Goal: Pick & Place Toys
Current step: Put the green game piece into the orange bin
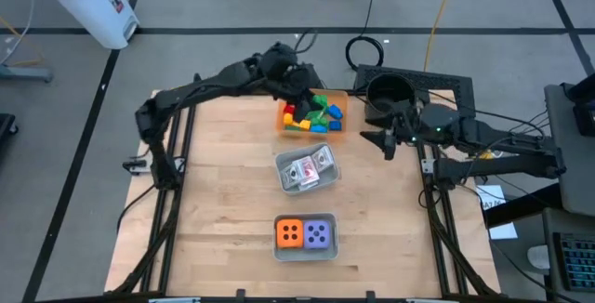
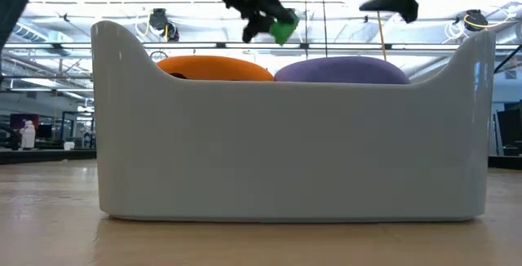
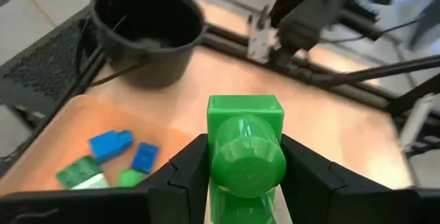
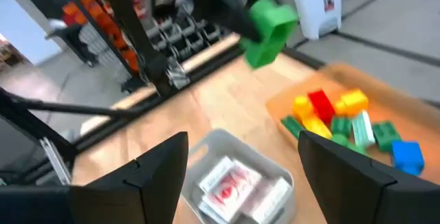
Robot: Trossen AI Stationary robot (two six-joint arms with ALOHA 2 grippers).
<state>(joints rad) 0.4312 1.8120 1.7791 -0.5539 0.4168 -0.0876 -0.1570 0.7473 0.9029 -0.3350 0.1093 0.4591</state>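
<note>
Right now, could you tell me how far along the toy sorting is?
Done: the orange die and purple die share the near tray, and the cards fill the middle tray. In hand: the left gripper holds a green brick above the orange tray. Left: placing it. The right gripper is moving, open.

Bare table (image 1: 214,182) beside trays (image 1: 306,169)

Bright, even overhead light; ceiling lamps (image 2: 160,23) glare in the low view; right wrist view motion-blurred
</note>
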